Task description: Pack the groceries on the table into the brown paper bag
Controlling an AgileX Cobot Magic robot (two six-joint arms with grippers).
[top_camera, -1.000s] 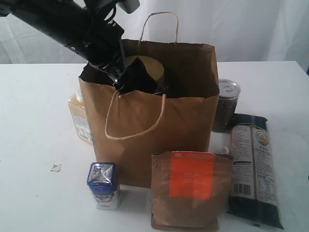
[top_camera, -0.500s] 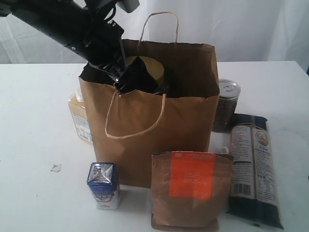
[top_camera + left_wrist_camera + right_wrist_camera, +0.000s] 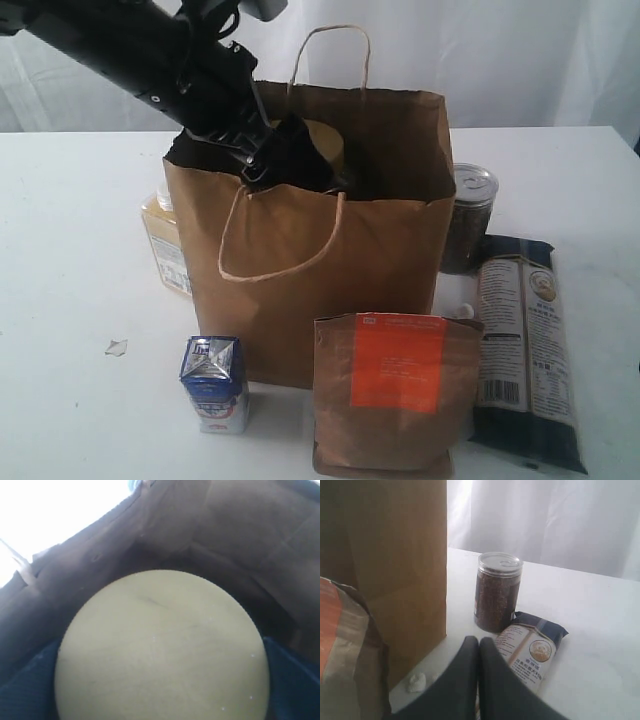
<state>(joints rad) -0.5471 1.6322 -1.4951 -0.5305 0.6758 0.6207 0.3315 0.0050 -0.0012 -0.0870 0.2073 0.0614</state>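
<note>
Deep in the creased brown paper bag (image 3: 330,260), left gripper (image 3: 292,158) is open at the round tan-lidded jar (image 3: 160,645); right gripper (image 3: 479,647) pressed together.

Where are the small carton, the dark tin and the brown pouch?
small carton (image 3: 216,400), exterior view, front face.
dark tin (image 3: 495,600), right wrist view, side wall.
brown pouch (image 3: 395,362), exterior view, orange label.

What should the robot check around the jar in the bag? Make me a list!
1. Jar inside the bag: ok, it sits in the bag's mouth.
2. Left hand holding it: no, open at the lid.
3. Jar resting on the bag's bottom: cannot tell, hidden.
4. Bag upright: ok.
5. Right hand out of the way: ok, shut, outside the bag near the noodles.
</note>
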